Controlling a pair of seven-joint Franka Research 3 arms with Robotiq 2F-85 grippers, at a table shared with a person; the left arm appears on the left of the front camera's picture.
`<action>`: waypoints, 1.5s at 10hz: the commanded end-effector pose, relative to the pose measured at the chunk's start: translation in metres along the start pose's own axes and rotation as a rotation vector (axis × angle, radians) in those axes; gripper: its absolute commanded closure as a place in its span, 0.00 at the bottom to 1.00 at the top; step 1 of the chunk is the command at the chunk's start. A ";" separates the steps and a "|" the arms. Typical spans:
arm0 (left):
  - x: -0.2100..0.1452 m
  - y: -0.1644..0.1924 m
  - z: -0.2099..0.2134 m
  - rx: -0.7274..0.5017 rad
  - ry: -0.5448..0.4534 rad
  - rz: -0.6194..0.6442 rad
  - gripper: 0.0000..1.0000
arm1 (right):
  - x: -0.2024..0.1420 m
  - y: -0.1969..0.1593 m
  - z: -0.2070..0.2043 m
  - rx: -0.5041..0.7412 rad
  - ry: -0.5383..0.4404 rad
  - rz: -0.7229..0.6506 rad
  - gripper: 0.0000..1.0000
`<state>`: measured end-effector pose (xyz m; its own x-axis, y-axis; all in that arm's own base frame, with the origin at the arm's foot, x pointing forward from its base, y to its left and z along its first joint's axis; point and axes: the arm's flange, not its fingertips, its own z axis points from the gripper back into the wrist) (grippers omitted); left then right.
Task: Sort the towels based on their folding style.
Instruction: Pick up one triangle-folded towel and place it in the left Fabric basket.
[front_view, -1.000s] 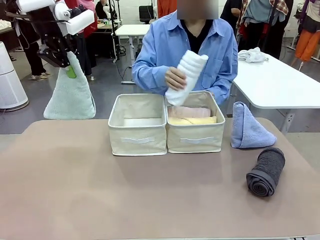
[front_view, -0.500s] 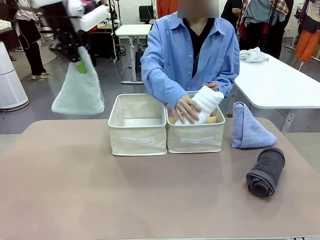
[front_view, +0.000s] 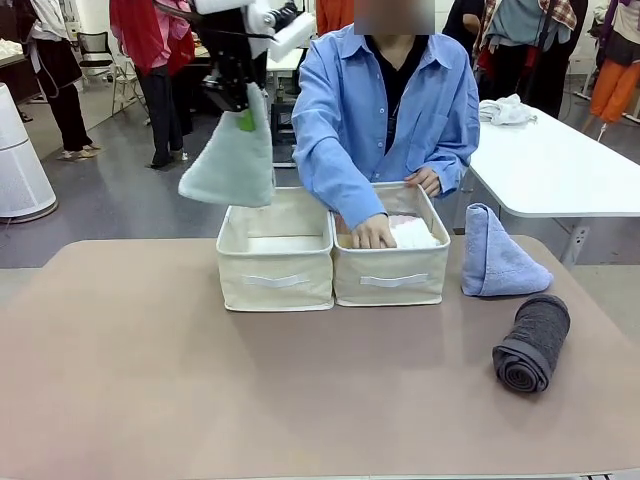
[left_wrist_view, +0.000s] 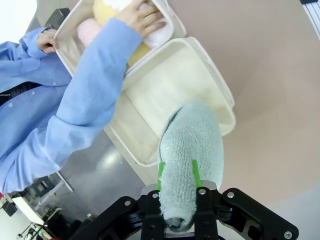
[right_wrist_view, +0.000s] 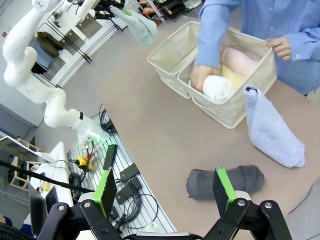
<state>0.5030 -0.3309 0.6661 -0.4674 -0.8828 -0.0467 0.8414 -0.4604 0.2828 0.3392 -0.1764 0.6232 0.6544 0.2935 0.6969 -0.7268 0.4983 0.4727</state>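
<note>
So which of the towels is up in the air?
The grey-green cone towel, hanging from the left gripper that pinches its tip; the others rest on the table or in the right bin.

grey-green towel (front_view: 232, 160); light blue towel (front_view: 495, 258); dark grey towel (front_view: 533, 342); beige bins (front_view: 275, 285)

Grey-green cone towel (front_view: 232, 160) aloft, point up

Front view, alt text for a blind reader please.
The left tool holds a grey-green cone towel above the left bin. A person's hand rests on a white roll in the right bin; a blue cone and dark grey roll lie nearby.
</note>
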 end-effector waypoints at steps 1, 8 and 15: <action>0.024 0.032 -0.011 -0.015 0.030 0.045 0.81 | -0.001 0.000 -0.001 0.015 -0.013 0.010 0.00; 0.045 0.043 -0.079 -0.080 -0.014 0.210 0.81 | -0.001 0.000 -0.001 0.015 -0.013 0.010 0.00; 0.050 0.048 -0.122 -0.156 -0.099 0.235 0.81 | -0.001 0.000 -0.001 0.015 -0.013 0.010 0.00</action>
<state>0.5490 -0.4046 0.5570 -0.2972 -0.9518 0.0756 0.9487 -0.2855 0.1360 0.3392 -0.1764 0.6233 0.6543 0.2936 0.6969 -0.7269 0.4982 0.4726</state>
